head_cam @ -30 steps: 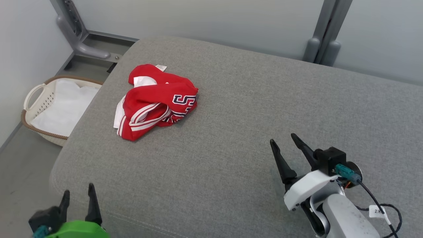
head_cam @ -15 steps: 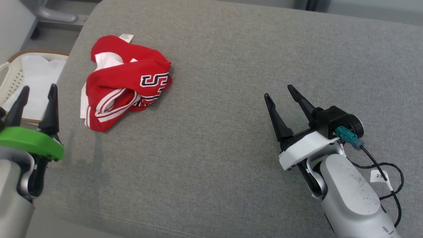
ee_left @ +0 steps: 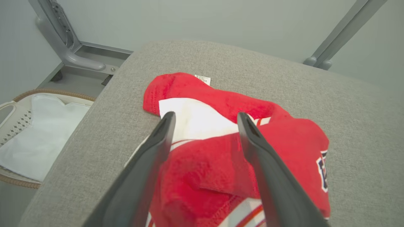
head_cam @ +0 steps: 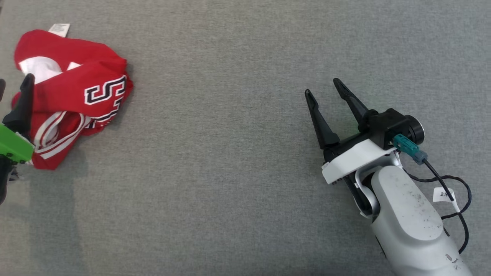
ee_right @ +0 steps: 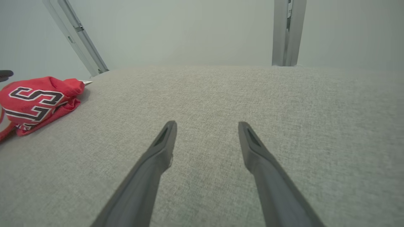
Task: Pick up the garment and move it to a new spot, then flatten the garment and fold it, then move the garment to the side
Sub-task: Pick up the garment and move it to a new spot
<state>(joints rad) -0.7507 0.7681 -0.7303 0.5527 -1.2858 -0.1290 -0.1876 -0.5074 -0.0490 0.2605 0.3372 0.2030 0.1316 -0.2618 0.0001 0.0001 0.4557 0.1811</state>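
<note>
At your far left, off the surface's edge, a basket (ee_left: 47, 91) holds white cloth (ee_left: 41, 138). Your left gripper (ee_left: 205, 116) hangs over the crumpled red garment (head_cam: 73, 96), fingers apart; the garment lies on the left of the gray surface (head_cam: 230, 153). Well to the right, your right gripper (head_cam: 322, 86) is spread wide, holding nothing.

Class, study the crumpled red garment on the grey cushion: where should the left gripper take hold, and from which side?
The raised fold atop the red garment, from above: it bulges between the left gripper's open jaws, probably offering loose cloth to pinch.
</note>
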